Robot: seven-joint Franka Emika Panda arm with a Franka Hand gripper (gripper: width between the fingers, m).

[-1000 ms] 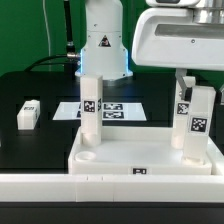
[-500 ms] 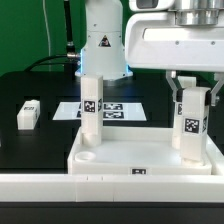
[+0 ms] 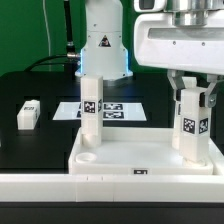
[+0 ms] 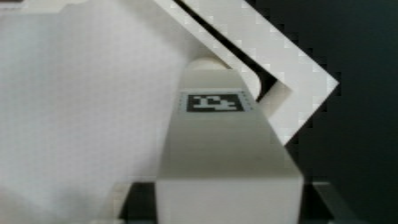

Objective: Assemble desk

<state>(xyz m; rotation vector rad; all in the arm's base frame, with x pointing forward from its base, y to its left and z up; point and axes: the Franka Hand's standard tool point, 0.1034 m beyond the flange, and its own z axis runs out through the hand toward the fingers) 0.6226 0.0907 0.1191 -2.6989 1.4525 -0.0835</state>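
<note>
The white desk top (image 3: 120,160) lies tray-side up at the front. Three tagged legs stand upright in its corner sockets. One leg (image 3: 90,108) stands free at the back on the exterior view's left. My gripper (image 3: 193,98) is shut on the upper part of the front leg (image 3: 191,128) on the right, one finger on each side. In the wrist view that leg (image 4: 222,150) fills the space between the dark fingers (image 4: 153,205), and the desk top (image 4: 71,100) lies beyond it. A fourth leg (image 3: 28,114) lies loose on the black table at the left.
The marker board (image 3: 118,108) lies flat behind the desk top, in front of the arm's base (image 3: 103,45). A long white border wall (image 3: 110,185) runs along the front edge. A green backdrop closes off the back.
The gripper's hand has shifted toward the exterior view's left and come square over the right leg. That leg's tagged face has turned with the gripper. The other parts have not moved.
</note>
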